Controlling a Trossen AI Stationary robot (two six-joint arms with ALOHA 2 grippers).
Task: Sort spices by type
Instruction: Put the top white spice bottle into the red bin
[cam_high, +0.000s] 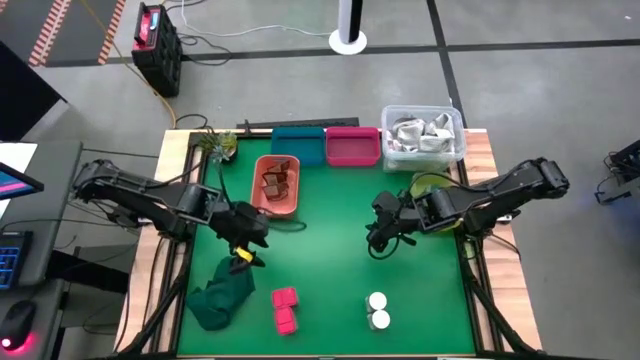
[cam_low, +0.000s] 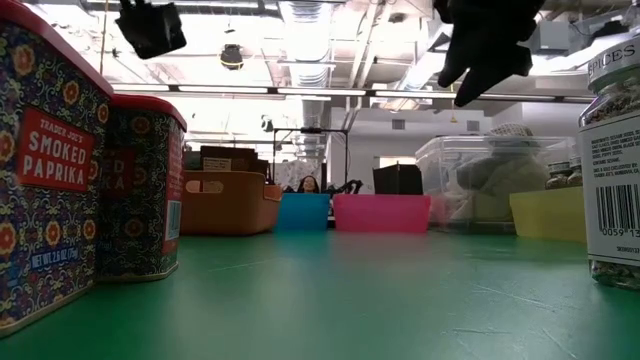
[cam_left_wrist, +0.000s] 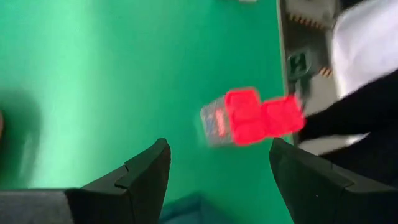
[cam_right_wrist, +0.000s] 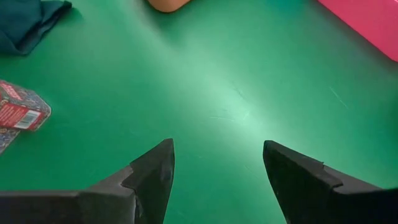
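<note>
Paprika tins sit just ahead of the released left gripper; centre over one, descend straight. Right gripper released, idle.

Green-topped table: two paprika tins near front, cloth left, two jars right, bins behind.

— Item: high view? 
— Overhead, straight down, whole green table.

— Low view? 
— Table height, level across; paprika tins very close.

— Wrist views? 
— Each looks down past its own fingers, near the mat.

— Shared? 
— Left wrist, right wrist, high and low all catch the tins.
</note>
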